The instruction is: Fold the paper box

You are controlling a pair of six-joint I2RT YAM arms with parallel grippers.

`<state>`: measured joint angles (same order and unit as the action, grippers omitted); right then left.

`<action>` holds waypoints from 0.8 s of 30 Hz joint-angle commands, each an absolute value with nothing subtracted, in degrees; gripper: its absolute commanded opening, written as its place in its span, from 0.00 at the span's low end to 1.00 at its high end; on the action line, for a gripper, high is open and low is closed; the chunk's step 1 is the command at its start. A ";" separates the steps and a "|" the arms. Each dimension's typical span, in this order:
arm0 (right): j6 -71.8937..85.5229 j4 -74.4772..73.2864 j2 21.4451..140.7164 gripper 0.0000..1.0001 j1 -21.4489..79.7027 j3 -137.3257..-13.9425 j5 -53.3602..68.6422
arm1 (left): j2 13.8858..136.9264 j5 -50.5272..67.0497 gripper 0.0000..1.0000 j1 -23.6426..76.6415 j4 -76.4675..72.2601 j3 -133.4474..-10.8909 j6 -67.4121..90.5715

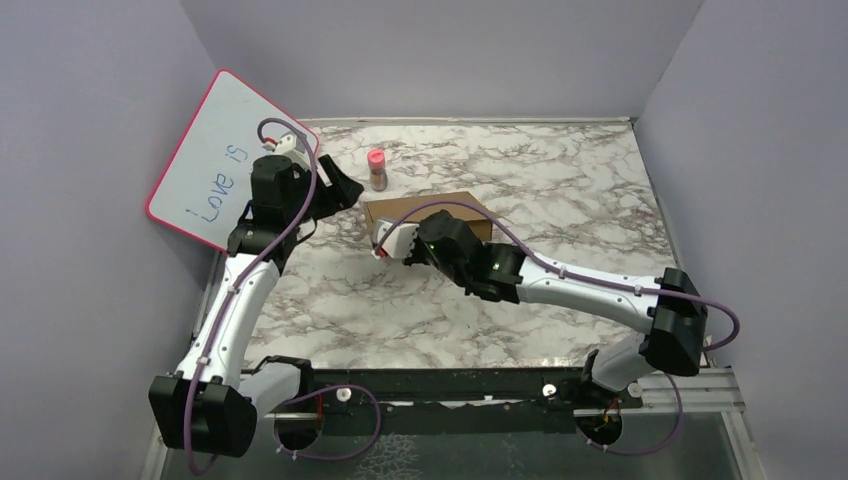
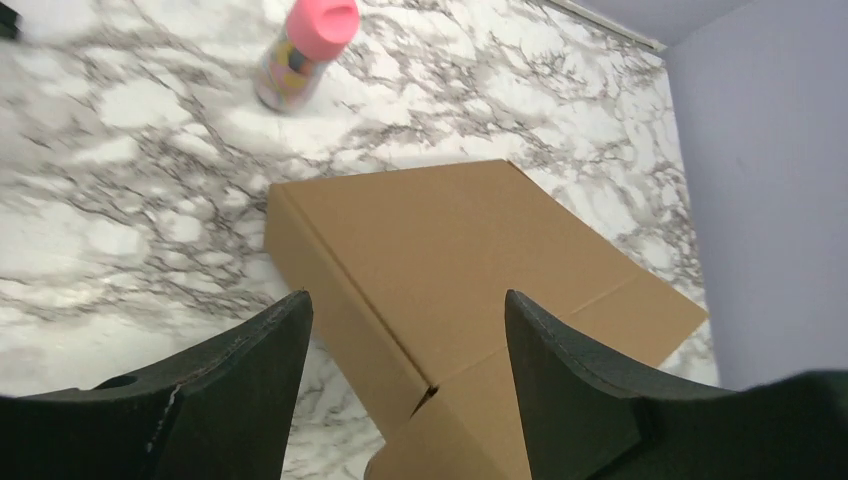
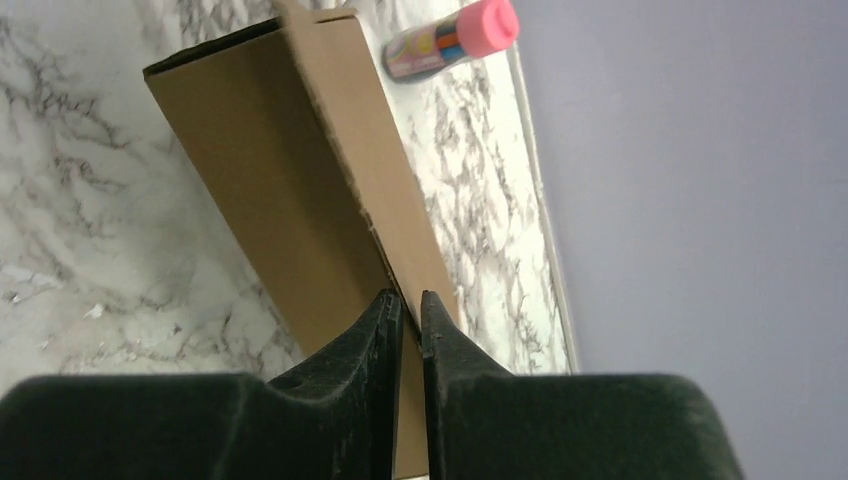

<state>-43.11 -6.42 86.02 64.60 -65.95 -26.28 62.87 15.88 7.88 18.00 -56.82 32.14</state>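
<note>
Paper box [image 2: 440, 250] lies on the marble tabletop [image 1: 350, 310], a little far of centre, lid down and looking nearly closed; pink-capped bottle [image 1: 377, 168] stands near its far-left corner, apart from it. Right gripper [image 3: 411, 315]: jaws narrow, pinching a thin cardboard edge at the box's near-left end. Left gripper [image 2: 405, 300]: jaws wide, hovering above the left end, holding nothing. Judgement: the step is seating that edge; pinch lightly to avoid creasing; push along the fold line; press the left fingers flat on the lid so the box cannot slide toward the bottle.
</note>
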 commanded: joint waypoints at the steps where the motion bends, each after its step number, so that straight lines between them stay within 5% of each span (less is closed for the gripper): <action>1: -42.30 -13.83 88.57 0.15 61.86 -74.69 -19.86 | 60.90 10.11 0.72 7.69 22.17 -59.64 23.16; 16: -41.50 -28.74 104.57 0.08 46.94 -97.59 0.50 | 59.46 6.93 0.74 7.71 23.24 -58.16 22.38; 24: -40.62 -34.61 108.25 0.06 46.02 -105.00 4.31 | 56.54 13.56 0.65 7.77 5.28 -39.66 40.41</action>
